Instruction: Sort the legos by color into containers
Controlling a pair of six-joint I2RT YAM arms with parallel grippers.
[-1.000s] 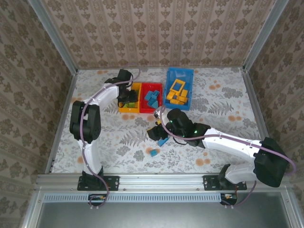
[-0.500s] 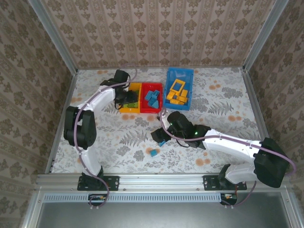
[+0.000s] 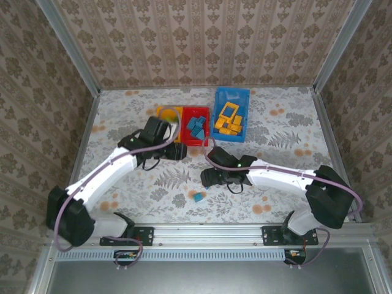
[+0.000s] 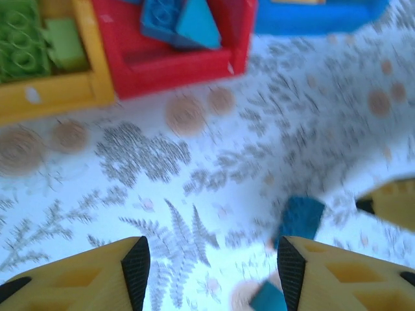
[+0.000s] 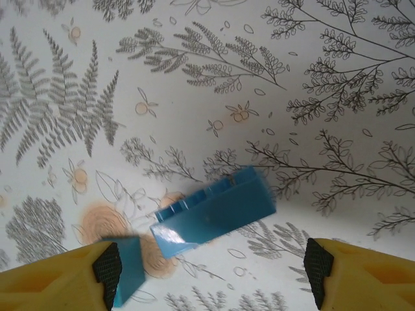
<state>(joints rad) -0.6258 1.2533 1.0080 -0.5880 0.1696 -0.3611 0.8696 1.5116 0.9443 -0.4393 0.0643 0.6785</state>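
**Sorted:** green legos (image 4: pixel 26 45) lay in the yellow bin (image 4: pixel 58 97), blue legos (image 4: pixel 178 23) in the red bin (image 4: pixel 181 65), and yellow legos (image 3: pixel 229 119) in the blue bin (image 3: pixel 231 92).

**Outstanding:** two blue pieces sat on the bench (image 3: pixel 275 122).
- A loose blue lego (image 5: pixel 217 210) lay between the spread, empty fingers of the right gripper (image 5: pixel 213 265).
- A second blue lego (image 3: pixel 198 196) lay at that gripper's 7 o'clock in the top view.

**Left gripper** (image 4: pixel 211 253): fingers apart, holding nothing, at 6 o'clock of the red bin.

**Progress:** judged nearly complete, though the arms possibly hid further pieces.

Lab test cell: aluminium frame rails (image 3: pixel 208 231), wallpaper-print walls (image 3: pixel 208 43), floral-print tabletop (image 3: pixel 288 122).
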